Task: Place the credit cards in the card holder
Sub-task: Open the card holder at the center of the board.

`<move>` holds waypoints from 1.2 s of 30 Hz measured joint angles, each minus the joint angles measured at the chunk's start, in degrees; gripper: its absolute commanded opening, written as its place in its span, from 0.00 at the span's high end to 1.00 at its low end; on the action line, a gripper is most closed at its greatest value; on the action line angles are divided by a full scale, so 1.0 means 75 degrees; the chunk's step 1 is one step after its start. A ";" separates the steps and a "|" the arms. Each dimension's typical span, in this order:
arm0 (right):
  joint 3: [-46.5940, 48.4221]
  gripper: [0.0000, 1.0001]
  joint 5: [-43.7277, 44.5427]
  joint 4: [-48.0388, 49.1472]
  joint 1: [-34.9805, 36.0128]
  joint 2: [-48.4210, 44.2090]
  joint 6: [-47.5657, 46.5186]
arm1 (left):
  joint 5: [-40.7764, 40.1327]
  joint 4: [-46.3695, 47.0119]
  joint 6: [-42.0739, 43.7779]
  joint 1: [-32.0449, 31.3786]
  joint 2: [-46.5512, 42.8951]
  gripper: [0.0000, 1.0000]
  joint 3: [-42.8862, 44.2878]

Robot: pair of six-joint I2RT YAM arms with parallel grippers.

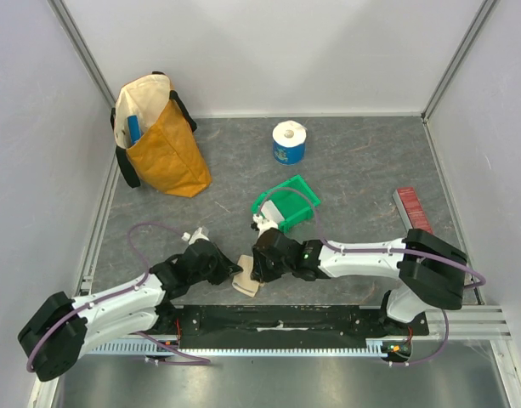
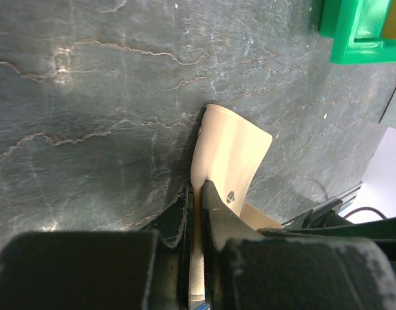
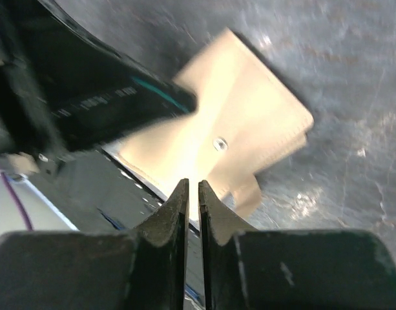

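The tan card holder (image 1: 246, 280) lies near the table's front edge, between both grippers. My left gripper (image 1: 232, 270) is shut on one of its flaps, and the tan leather fills the gap between the jaws (image 2: 199, 194). The holder's flap (image 2: 233, 152) with its snap stud bends up past the fingertips. My right gripper (image 1: 257, 265) hovers at the holder (image 3: 249, 129) from the other side. Its jaws (image 3: 192, 188) stand a thin slit apart, and I see nothing held between them. Pale credit cards (image 1: 285, 212) lie in the green bin.
The green plastic bin (image 1: 304, 191) stands just behind the grippers and also shows in the left wrist view (image 2: 359, 48). A red ridged strip (image 1: 408, 209) lies at the right. A yellow bag (image 1: 162, 144) and a blue-and-white roll (image 1: 288, 142) stand at the back.
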 measured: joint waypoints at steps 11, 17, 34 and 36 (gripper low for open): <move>-0.0950 0.84 0.0143 -0.0274 0.0143 -0.0061 0.0356 | -0.0242 -0.0134 -0.0221 -0.0015 -0.0219 0.98 -0.0070; -0.0959 0.86 0.0472 -0.0280 0.0131 -0.0058 0.0513 | -0.0254 0.0044 -0.0227 -0.0079 -0.0189 0.87 -0.0184; -0.1227 0.85 0.1670 -0.0787 -0.0067 -0.0542 0.0239 | -0.0947 -0.1035 0.0192 -0.0717 0.0638 0.50 0.0941; -0.1294 0.85 0.1652 -0.0697 -0.0070 -0.0586 0.0207 | -0.1198 -0.1629 0.0446 -0.0731 0.0813 0.50 0.1370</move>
